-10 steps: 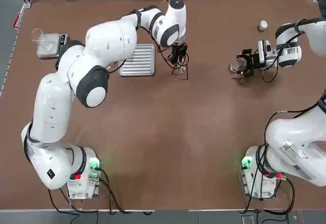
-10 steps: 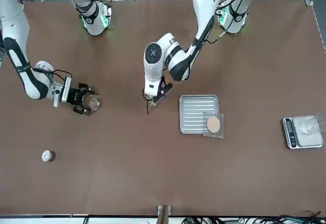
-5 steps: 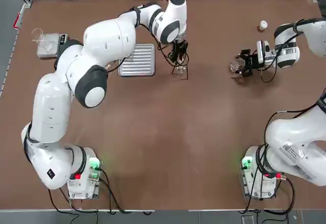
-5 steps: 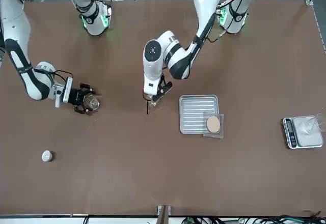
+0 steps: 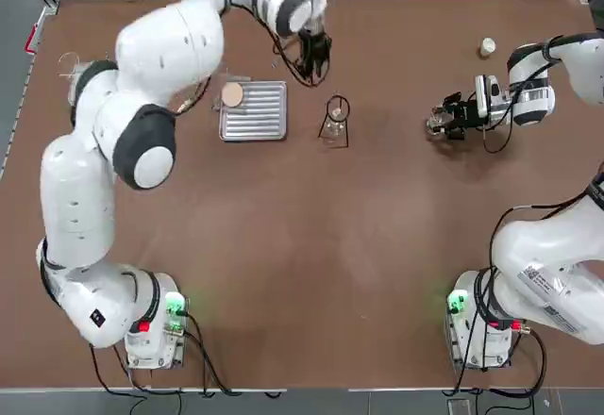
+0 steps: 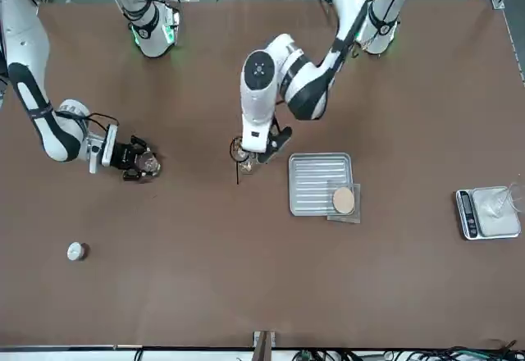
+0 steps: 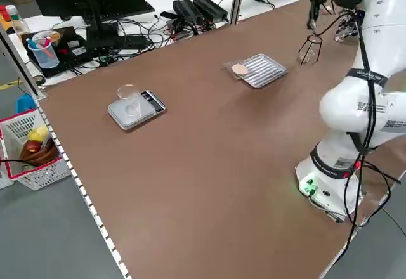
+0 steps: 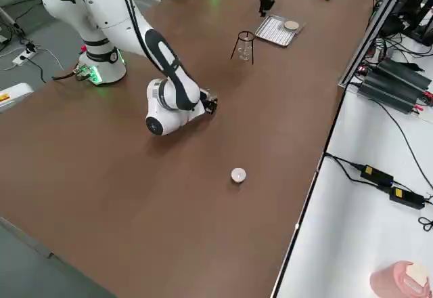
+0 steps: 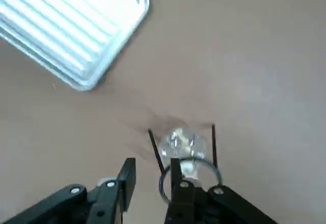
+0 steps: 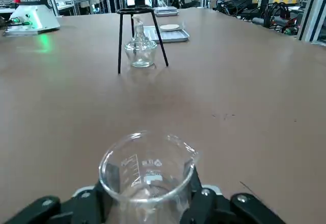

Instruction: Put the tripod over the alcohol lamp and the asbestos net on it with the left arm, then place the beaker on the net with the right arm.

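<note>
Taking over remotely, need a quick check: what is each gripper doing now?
Left gripper: open, empty, above the tripod standing over the lamp.
Right gripper: shut on the beaker.

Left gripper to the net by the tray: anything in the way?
Nothing visible. The left gripper hangs above the tripod, and bare table lies between it and the net at the tray's far corner.

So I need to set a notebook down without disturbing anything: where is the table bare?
The whole near half, between the two arm bases, is bare. Crowded: the far strip, with the scale, tray, tripod over the lamp, and the right pincer shut on the beaker.
</note>
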### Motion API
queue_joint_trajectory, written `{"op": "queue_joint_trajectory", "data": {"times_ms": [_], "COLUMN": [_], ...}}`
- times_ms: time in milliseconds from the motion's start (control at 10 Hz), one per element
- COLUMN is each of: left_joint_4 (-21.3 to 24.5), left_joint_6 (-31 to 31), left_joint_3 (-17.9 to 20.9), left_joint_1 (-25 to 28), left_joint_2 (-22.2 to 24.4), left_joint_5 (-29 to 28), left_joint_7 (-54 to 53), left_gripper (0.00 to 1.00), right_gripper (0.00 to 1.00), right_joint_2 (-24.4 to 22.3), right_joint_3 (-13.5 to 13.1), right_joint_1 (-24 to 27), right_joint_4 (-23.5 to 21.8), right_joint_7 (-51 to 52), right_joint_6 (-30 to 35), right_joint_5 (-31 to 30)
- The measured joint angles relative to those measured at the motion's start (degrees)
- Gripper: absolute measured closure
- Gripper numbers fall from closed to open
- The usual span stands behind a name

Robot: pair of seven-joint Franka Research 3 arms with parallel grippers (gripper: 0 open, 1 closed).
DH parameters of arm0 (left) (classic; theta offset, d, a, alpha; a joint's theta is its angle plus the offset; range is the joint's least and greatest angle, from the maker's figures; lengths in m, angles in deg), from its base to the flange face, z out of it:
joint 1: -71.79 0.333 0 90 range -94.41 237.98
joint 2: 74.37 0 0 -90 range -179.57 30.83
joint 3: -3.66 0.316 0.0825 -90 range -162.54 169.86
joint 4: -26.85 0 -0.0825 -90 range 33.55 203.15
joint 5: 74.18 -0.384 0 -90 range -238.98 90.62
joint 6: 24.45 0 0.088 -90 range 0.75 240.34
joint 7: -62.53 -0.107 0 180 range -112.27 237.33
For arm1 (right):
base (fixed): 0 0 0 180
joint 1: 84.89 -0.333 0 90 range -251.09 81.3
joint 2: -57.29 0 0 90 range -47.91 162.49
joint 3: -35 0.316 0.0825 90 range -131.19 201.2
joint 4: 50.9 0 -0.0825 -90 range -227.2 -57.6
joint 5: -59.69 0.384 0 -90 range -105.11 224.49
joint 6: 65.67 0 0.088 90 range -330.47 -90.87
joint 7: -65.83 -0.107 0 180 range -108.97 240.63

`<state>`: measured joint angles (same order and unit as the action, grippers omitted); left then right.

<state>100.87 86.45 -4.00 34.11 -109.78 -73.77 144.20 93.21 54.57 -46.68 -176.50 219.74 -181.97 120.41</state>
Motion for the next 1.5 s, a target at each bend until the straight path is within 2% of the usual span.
{"op": "queue_joint_trajectory", "data": {"times_ms": [200,600,900,1200,1500], "left_joint_4": [0.6,2.1,3.8,5.1,5.6], "left_joint_6": [-2.2,-5.2,-5.3,-2.6,-0.8], "left_joint_3": [-0.2,-4.4,-5.5,-5.6,-5.5], "left_joint_1": [7.0,23.0,32.7,39.3,43.0], "left_joint_2": [2.2,2.4,2.4,0.0,-4.7], "left_joint_5": [0.2,1.6,3.0,8.6,16.4], "left_joint_7": [-8.1,-36.1,-54.0,-70.5,-83.4], "left_gripper": [0.64,0.62,0.60,0.55,0.50], "right_gripper": [0.41,0.41,0.41,0.41,0.41], "right_joint_2": [0.0,0.0,0.0,0.0,0.0], "right_joint_3": [0.0,-0.1,-0.4,-1.5,-2.0], "right_joint_1": [0.0,-0.1,-0.1,-0.9,-1.7], "right_joint_4": [0.0,0.6,1.0,1.6,2.0], "right_joint_7": [0.0,-0.3,-0.3,-0.3,-0.3], "right_joint_6": [0.0,-0.1,-0.1,-0.1,0.0], "right_joint_5": [0.0,0.1,0.2,0.2,0.2]}}
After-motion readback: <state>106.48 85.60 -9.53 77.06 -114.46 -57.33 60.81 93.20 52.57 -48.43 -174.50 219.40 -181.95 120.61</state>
